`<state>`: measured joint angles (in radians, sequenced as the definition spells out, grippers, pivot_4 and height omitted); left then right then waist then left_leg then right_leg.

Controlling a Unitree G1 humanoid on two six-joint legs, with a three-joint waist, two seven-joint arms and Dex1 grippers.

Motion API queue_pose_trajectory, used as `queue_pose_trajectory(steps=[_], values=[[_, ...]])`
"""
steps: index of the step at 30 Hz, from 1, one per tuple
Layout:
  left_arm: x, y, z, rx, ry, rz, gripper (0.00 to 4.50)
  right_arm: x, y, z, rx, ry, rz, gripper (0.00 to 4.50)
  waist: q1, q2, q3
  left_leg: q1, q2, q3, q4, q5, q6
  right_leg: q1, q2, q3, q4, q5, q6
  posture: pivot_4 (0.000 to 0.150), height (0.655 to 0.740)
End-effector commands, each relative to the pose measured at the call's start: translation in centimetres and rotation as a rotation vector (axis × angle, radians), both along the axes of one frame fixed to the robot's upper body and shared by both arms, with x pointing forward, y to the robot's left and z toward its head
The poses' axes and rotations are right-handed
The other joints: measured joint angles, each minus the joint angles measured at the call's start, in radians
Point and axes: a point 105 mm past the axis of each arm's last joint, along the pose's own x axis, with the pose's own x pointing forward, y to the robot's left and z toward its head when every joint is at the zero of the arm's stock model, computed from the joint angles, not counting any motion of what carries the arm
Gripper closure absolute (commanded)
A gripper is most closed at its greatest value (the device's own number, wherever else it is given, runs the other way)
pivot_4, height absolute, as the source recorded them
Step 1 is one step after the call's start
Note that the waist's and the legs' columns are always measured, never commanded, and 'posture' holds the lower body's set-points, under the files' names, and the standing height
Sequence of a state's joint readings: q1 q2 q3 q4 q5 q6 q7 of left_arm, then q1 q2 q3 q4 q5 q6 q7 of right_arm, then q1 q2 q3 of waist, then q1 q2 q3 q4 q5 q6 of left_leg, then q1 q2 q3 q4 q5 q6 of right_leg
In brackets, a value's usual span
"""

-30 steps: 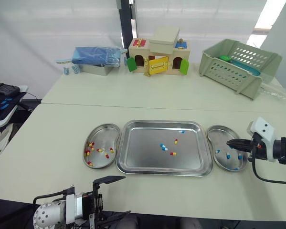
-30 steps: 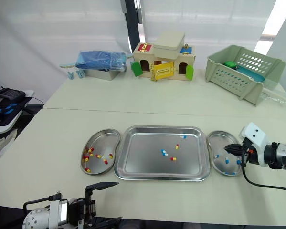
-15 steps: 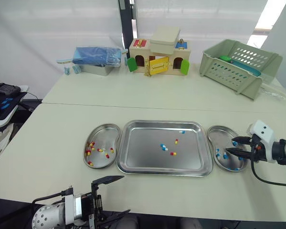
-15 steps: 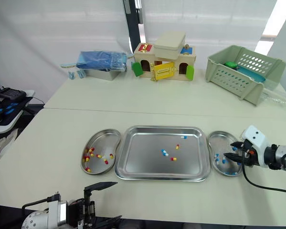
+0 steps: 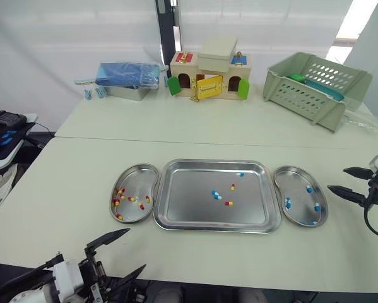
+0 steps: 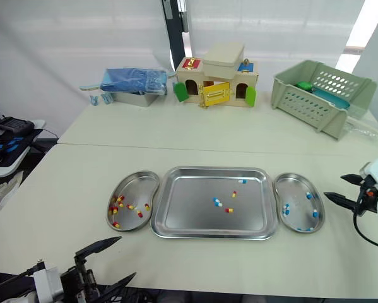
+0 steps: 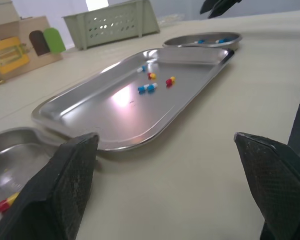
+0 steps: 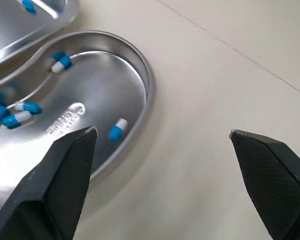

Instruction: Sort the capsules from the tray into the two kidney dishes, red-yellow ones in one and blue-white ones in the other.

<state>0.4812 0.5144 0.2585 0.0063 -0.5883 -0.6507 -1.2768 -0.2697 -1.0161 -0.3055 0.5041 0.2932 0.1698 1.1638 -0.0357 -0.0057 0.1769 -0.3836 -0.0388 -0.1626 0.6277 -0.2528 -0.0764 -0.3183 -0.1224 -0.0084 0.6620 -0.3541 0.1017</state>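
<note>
A white draped sheet (image 5: 62,38) forms the back wall, and a dark upright pole (image 5: 165,25) stands before it near the middle. At the upper right a slanted strip of bright daylight (image 5: 354,19) breaks in. Two cream-coloured tabletops sit end to end, the near table (image 5: 62,183) meeting the far table (image 5: 239,123) along a thin seam. Along the far table's back edge stand a blue cloth bundle on a metal tin (image 5: 127,79), a small wooden toy house with coloured doors (image 5: 211,74) and a pale green slotted plastic basket (image 5: 316,85). Off to the left, lower down, a white side surface (image 5: 5,148) carries a black device (image 5: 4,118). The light is soft and even.
</note>
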Motion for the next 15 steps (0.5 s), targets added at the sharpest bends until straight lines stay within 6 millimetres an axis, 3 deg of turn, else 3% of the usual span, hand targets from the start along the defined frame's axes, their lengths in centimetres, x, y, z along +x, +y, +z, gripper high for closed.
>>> queue_pose_trajectory(steps=[1,15], values=[[-0.5,1.1,0.5,0.031,-0.025,0.054,0.0,0.2,-2.0,0.9,-0.029,-0.045,-0.042,0.03,0.0,0.0,0.0,0.0,0.0,0.0,0.0,0.0,0.0,0.0,0.0,0.0,0.0,0.0,0.0,0.15,0.74],[-0.3,0.9,0.6,0.017,-0.041,0.081,0.0,1.2,-2.3,0.9,-0.049,-0.051,-0.002,0.03,-0.002,0.001,0.0,0.0,0.0,0.0,0.0,0.0,0.0,0.0,0.0,0.001,0.0,0.0,0.0,0.15,0.74]])
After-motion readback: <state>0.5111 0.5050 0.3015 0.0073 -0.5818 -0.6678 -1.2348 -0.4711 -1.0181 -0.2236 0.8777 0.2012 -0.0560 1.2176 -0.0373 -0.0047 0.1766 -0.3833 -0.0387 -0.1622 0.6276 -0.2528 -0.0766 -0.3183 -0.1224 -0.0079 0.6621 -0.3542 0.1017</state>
